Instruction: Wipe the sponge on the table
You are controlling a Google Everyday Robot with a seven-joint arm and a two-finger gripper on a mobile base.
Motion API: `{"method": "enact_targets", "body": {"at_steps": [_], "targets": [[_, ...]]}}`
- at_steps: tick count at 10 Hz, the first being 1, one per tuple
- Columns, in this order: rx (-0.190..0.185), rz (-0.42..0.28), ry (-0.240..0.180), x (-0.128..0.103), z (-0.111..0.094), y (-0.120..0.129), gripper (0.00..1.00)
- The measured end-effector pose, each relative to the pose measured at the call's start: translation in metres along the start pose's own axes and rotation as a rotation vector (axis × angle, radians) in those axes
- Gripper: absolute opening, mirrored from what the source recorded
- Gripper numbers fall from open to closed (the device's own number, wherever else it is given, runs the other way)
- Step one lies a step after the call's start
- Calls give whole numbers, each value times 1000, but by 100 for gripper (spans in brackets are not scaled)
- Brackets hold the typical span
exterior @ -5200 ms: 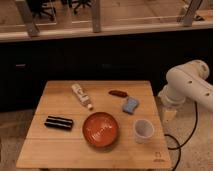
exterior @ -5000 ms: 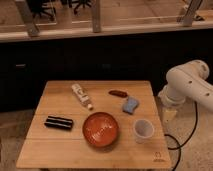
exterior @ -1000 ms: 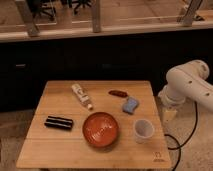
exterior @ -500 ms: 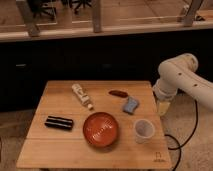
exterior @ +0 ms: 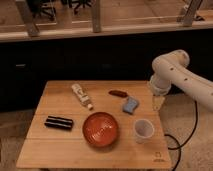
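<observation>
The sponge is a small light-blue block lying flat on the right half of the table, a square tabletop of light wooden planks. My gripper hangs from the white arm at the table's right edge. It points down, just right of the sponge and apart from it. Nothing is seen held in it.
A dark red oblong item lies behind the sponge. A white cup stands in front of it, with a red-orange bowl to the cup's left. A white tube and a black bar lie on the left half.
The arm has swung left from beside the table, bringing the gripper to the right edge near the sponge. The objects on the table have not moved.
</observation>
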Motion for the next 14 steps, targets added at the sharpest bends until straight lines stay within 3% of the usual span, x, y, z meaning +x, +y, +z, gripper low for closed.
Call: {"method": "enact_targets", "body": {"at_steps": [14], "targets": [[-11,-196,-10,-35,36,-41,80]]}}
